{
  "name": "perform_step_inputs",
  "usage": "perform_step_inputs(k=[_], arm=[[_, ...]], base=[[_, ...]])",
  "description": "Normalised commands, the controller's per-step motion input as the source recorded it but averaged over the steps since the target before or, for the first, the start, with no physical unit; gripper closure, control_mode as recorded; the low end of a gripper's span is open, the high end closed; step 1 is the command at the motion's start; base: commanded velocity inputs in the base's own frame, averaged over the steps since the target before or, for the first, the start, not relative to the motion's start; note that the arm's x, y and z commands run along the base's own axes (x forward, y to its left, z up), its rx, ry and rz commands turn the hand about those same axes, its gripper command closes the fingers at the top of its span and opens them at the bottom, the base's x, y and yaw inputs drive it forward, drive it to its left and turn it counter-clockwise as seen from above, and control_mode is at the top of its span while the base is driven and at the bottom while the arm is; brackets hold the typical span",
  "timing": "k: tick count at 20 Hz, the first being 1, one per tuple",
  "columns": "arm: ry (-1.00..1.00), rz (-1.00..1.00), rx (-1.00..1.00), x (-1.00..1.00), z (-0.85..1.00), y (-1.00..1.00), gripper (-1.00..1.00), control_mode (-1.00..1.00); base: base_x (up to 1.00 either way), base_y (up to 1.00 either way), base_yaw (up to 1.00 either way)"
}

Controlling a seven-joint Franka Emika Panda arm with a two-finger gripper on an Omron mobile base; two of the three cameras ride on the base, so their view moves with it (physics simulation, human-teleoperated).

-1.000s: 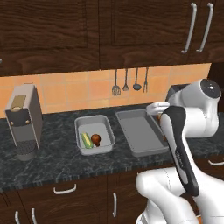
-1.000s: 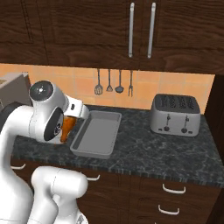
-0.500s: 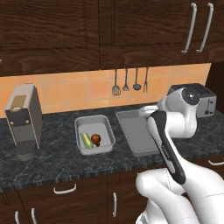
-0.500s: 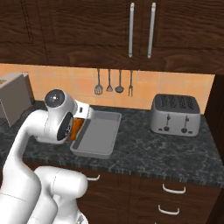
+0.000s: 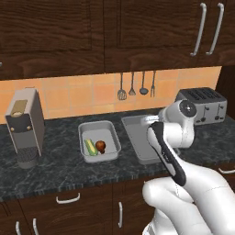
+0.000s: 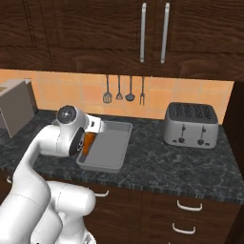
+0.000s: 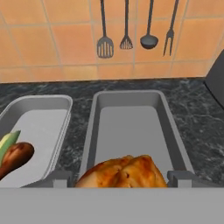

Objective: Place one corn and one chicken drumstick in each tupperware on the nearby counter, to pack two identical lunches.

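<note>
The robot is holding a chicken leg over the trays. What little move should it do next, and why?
Probably lower the chicken drumstick a little into the longer tupperware and let go. The gripper holds it right over that tray's near end. The shorter tupperware already has a corn and a drumstick, while the longer one looks bare.

A silver four-slot toaster (image 6: 190, 125) stands at the right by the orange tiled backsplash (image 5: 64, 94). Four dark utensils (image 7: 127, 30) hang on it. A beige coffee machine (image 5: 25, 126) stands far left.
</note>
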Motion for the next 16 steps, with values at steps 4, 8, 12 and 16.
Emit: perform_step_inputs(k=[4,8,12,16], arm=[[-0.01,0.00,0.00,0.08,-0.32,0.00,1.00,-1.00],[0.00,0.00,0.00,0.26,-0.24,-0.01,1.00,-1.00],[0.00,0.00,0.00,0.41,-0.14,0.00,1.00,-1.00],[0.00,0.00,0.00,0.55,-0.11,0.00,1.00,-1.00]], base=[[0.00,0.00,0.00],[0.00,0.00,0.00],[0.00,0.00,0.00],[0.00,0.00,0.00]])
